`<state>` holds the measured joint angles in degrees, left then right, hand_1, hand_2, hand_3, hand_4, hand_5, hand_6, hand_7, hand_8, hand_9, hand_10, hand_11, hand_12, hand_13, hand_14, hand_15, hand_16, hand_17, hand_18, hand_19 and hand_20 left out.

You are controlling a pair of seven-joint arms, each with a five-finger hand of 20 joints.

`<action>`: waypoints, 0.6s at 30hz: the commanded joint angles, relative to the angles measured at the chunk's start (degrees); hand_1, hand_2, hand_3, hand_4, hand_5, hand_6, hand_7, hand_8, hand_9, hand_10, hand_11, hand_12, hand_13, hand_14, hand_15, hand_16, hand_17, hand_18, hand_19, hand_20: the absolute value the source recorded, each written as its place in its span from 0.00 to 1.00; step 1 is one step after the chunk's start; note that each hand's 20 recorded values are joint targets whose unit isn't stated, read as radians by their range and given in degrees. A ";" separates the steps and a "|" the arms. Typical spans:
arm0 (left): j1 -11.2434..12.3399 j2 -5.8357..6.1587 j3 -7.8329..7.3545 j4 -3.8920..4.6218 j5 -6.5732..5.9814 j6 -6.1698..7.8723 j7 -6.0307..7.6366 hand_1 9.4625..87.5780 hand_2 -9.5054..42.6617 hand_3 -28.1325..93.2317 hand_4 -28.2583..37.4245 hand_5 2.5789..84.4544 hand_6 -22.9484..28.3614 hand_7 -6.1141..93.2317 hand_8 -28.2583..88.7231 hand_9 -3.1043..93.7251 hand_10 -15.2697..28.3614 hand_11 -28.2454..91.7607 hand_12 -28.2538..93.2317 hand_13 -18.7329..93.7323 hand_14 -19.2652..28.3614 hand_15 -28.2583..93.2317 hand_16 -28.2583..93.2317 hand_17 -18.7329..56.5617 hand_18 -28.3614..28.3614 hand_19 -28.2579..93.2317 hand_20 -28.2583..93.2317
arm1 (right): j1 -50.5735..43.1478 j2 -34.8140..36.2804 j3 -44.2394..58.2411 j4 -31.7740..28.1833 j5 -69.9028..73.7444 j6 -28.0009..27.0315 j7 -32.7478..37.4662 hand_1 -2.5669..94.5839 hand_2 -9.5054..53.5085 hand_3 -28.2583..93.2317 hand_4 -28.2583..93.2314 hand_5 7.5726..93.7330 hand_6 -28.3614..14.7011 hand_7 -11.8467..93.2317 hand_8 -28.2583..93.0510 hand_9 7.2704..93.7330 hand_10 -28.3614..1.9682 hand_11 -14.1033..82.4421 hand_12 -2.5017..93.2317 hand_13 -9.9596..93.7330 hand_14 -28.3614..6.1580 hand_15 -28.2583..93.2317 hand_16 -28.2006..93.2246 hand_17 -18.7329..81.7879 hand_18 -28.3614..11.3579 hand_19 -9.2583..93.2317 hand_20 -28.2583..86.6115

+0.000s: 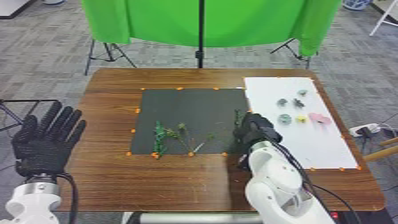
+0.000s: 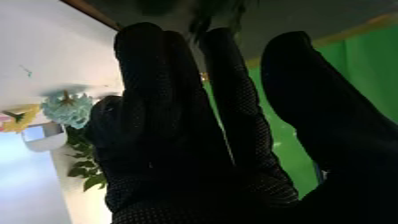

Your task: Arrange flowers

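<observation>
Greenery below and left of the head view's centre looked light, bendy and easily bruised, best pinched low on its stem, while the left hand had straight, released fingers and the right hand partly curled ones.

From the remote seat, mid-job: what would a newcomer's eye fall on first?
Probably the bright green cloth hanging behind the brown wooden table. Next, the black-gloved right hand at the right edge of the dark grey mat, beside a white sheet bearing a pink flower head and a yellow one. Then the leafy green stem on the mat's near left part.
</observation>
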<state>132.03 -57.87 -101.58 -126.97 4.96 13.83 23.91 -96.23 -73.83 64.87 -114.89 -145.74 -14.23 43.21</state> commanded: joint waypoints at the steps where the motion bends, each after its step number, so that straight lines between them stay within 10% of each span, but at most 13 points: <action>1: 0.44 -0.49 0.27 0.08 1.23 1.38 -0.67 0.17 0.47 0.87 0.00 0.52 0.60 0.17 0.16 0.44 0.67 0.38 0.31 0.46 0.67 0.40 0.21 0.19 0.72 0.49 0.34 | 0.41 -1.07 -0.68 -0.04 1.69 -8.48 -0.75 0.42 0.07 0.90 0.11 0.72 0.51 0.19 0.14 0.64 0.13 0.35 0.23 0.64 0.22 0.76 0.42 0.55 0.01 1.00 0.66; 18: 0.07 -0.04 0.23 0.23 0.48 1.58 -0.93 0.17 0.47 0.87 0.00 0.52 0.61 0.17 0.16 0.44 0.67 0.38 0.31 0.46 0.67 0.40 0.21 0.19 0.72 0.49 0.34 | -2.13 -0.86 -3.39 -2.91 3.29 -11.02 -2.82 0.39 0.16 0.90 0.11 0.78 0.46 0.20 0.15 0.60 0.11 0.32 0.21 0.59 0.19 0.78 0.41 0.52 0.02 1.00 0.64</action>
<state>131.89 -57.88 -101.48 -126.98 5.74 14.84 23.66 -96.33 -74.53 62.90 -117.50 -143.46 -23.68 40.65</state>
